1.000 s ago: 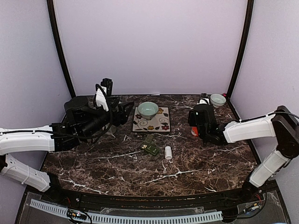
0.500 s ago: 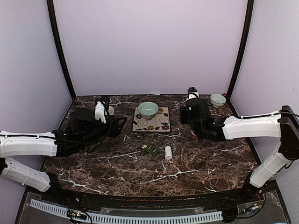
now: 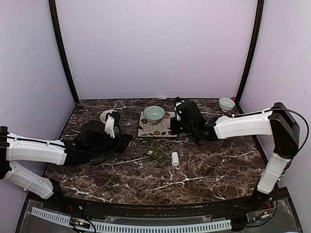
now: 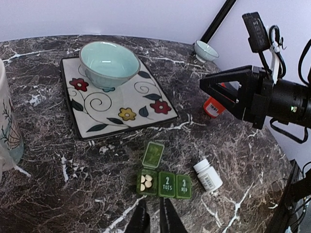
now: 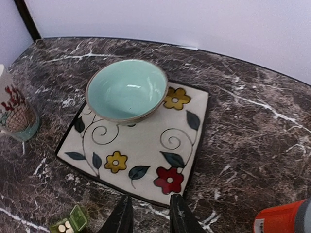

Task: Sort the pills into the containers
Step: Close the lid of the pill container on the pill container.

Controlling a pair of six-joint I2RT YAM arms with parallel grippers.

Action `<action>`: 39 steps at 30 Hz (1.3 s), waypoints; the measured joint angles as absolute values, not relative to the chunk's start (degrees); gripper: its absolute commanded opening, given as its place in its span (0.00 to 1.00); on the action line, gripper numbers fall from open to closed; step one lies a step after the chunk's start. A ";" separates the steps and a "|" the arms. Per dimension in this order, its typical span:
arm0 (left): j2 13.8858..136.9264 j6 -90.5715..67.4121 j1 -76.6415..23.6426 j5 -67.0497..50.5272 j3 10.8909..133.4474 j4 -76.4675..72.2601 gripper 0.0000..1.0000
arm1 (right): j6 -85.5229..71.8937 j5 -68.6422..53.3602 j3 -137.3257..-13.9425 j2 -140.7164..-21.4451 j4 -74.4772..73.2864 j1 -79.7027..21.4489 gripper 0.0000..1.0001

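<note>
The containers are a small dark green pill box point(image 3: 155, 154) lying in front of the plate. In the left wrist view the pill box point(image 4: 165, 183) has its left compartment's lid point(image 4: 154, 155) flipped open over several white pills point(image 4: 145, 181); the lids marked 2 and 3 are down. My left gripper point(image 4: 153, 221) hovers just short of the box with its jaws almost together and nothing between them; the top view shows the left gripper point(image 3: 127, 138) to the box's left. My right gripper point(image 5: 151, 218) stands partly open and empty over the plate's near corner.
A pale green bowl point(image 3: 153, 114) sits on a floral square plate point(image 3: 165, 130). A white pill bottle point(image 3: 175, 158) lies right of the box. An orange bottle point(image 4: 213, 107) lies under the right arm. A mug point(image 3: 106, 116) stands back left, a small bowl point(image 3: 226, 103) back right.
The right arm swung in toward the middle and the left arm came lower. The left gripper closed nearly all the way; the right gripper's jaws narrowed as it moved left to the plate.
</note>
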State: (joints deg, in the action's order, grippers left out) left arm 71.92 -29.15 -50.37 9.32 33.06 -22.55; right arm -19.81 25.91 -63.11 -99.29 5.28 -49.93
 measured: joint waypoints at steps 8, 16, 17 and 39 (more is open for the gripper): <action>77.62 -31.83 -51.16 6.04 32.60 -22.68 0.00 | -21.15 15.57 -67.11 -104.25 2.74 -49.93 0.24; 84.07 -33.28 -52.42 3.44 32.60 -24.45 0.00 | -21.85 9.41 -67.51 -106.76 2.74 -49.39 0.24; 84.99 -33.43 -52.62 3.09 32.60 -24.64 0.00 | -21.91 8.62 -67.51 -106.98 2.72 -49.19 0.24; 97.30 -33.65 -53.17 -1.10 39.86 -23.62 0.00 | -22.13 2.22 -68.03 -111.53 2.63 -47.46 0.24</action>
